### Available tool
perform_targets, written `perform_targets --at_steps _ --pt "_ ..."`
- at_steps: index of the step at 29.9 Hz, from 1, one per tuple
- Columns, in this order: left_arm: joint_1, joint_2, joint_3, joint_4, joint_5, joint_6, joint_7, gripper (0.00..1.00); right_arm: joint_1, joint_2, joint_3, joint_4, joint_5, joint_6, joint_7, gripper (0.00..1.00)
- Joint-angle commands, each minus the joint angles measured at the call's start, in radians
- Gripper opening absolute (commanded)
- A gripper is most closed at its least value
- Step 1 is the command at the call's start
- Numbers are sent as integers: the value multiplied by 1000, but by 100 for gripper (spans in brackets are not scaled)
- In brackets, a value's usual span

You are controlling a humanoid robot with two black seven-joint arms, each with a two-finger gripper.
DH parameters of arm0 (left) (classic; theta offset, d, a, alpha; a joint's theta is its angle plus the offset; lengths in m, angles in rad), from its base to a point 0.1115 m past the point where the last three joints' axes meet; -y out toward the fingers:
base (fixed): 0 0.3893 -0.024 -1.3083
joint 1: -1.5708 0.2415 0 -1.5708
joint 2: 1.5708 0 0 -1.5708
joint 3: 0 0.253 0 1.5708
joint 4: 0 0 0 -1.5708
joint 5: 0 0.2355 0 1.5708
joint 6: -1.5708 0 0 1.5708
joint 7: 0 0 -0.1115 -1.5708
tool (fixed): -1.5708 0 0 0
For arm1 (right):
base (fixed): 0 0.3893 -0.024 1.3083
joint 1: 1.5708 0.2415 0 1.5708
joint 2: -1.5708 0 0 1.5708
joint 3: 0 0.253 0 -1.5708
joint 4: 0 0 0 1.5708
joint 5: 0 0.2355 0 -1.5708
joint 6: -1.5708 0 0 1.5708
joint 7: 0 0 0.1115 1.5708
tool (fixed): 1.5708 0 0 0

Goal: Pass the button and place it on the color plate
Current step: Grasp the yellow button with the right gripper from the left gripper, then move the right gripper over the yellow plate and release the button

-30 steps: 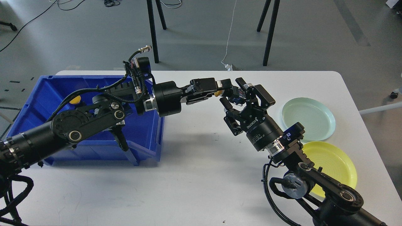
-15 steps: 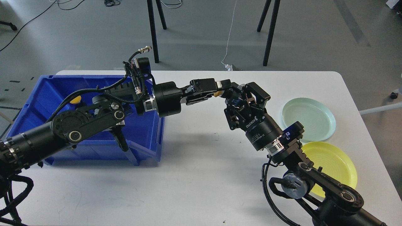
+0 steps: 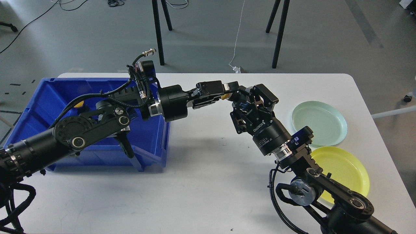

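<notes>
A yellow button (image 3: 225,96) is held above the middle of the white table (image 3: 201,182), and only a small yellow part of it shows. My left gripper (image 3: 231,91) reaches in from the left and is shut on it. My right gripper (image 3: 243,97) comes up from the lower right, and its fingers are closed around the same spot, meeting the left gripper tip to tip. The yellow plate (image 3: 346,169) and the pale green plate (image 3: 320,123) lie at the right side of the table, both with nothing on them.
A blue bin (image 3: 42,97) stands at the left with another yellow button (image 3: 78,104) inside, partly hidden by my left arm. Black stand legs (image 3: 158,32) rise behind the table's far edge.
My right gripper was open beside the left gripper's tip one second ago; it has since closed on the button. The left arm has hardly moved.
</notes>
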Motion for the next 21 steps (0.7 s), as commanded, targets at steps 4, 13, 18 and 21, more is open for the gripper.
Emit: perform_targets --at_steps 4,13,18,21 --pt "16 -3 -25 0 0 3 0 77 -6 0 -1 0 0 0 0 0" --pt "18 -5 -25 0 0 5 0 81 -40 -22 56 27 1 0 0 0" --pt "18 -5 -25 3 -28 6 0 82 -150 -149 191 98 1 1 0 0" --pt "19 -5 -25 4 -42 5 0 84 -242 -243 267 101 -3 0 0 0"
